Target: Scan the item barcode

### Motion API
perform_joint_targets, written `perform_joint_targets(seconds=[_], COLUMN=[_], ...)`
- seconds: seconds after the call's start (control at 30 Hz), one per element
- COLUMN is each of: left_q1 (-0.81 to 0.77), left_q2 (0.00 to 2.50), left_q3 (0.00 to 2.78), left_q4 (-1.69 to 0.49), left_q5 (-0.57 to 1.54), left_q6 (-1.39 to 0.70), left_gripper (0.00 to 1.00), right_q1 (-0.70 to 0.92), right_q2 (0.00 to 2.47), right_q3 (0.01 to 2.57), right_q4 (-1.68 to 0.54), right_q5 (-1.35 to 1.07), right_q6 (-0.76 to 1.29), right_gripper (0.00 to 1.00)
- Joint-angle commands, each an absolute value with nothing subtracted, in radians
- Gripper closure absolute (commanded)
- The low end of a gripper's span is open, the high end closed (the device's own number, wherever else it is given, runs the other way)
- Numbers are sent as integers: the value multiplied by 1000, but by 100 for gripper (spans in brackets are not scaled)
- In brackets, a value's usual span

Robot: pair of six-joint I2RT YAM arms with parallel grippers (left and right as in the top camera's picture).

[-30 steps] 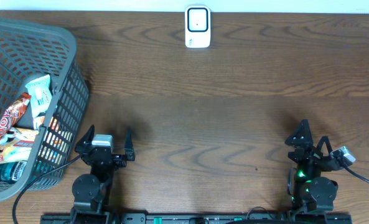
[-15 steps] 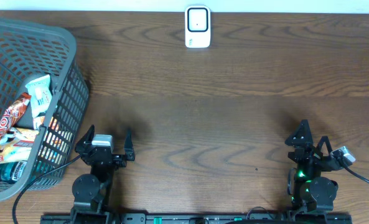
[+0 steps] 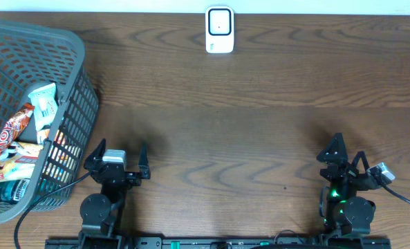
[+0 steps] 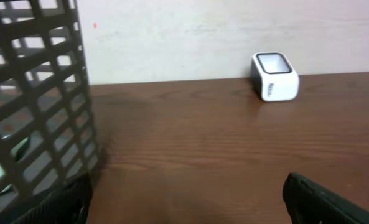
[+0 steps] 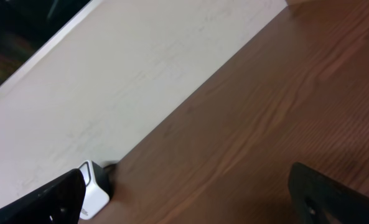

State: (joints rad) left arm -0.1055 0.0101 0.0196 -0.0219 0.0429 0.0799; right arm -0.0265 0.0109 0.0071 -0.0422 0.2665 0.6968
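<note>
Your left fingers (image 3: 143, 156) are spread wide and grip nothing. They sit well above the near edge of the desk (image 3: 260, 131), pointing toward the far side. Your right fingers (image 3: 336, 146) are spread just as wide, also with nothing between them, near the desk's front right corner. That hand is rolled to one side, so its wrist view shows the desk on a slant.

Just left of the left fingers stands a grey lattice basket (image 3: 52, 31), its near corner close beside them; its wall fills the left side of the left wrist view. The items to scan are inside it — a heap of snack packets (image 3: 25, 138) lying in the basket's near half, a white and teal one uppermost and a red one beside it. You cannot see any barcode from here.

The small white scanner (image 3: 220, 30) stands at the far edge of the desk, about midway along it, close against the pale wall (image 4: 172, 37) — well apart from both arms and from the basket.
</note>
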Motion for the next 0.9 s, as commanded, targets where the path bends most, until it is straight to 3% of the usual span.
perform_joint_targets(seconds=[0.0, 0.17, 0.33, 0.47, 0.87], left_q1=[-101, -101, -101, -100, -101], left_q2=[4, 4, 40, 122, 702], left_q3=[30, 97, 225, 371, 1182], left_q4=[12, 107, 102, 72, -520], left_q5=[176, 334, 334, 328, 340], left_q6=[93, 36, -149, -151, -80], left_gripper=[2, 2, 2, 2, 2], right_q1=[-18, -18, -18, -18, -18], right_q2=[7, 7, 7, 7, 7], right_q3=[6, 6, 6, 6, 6], right_q4=[-46, -46, -46, -46, -46], right_q5=[279, 279, 279, 279, 279], right_q6=[699, 699, 699, 699, 699], right_gripper=[1, 1, 1, 1, 1])
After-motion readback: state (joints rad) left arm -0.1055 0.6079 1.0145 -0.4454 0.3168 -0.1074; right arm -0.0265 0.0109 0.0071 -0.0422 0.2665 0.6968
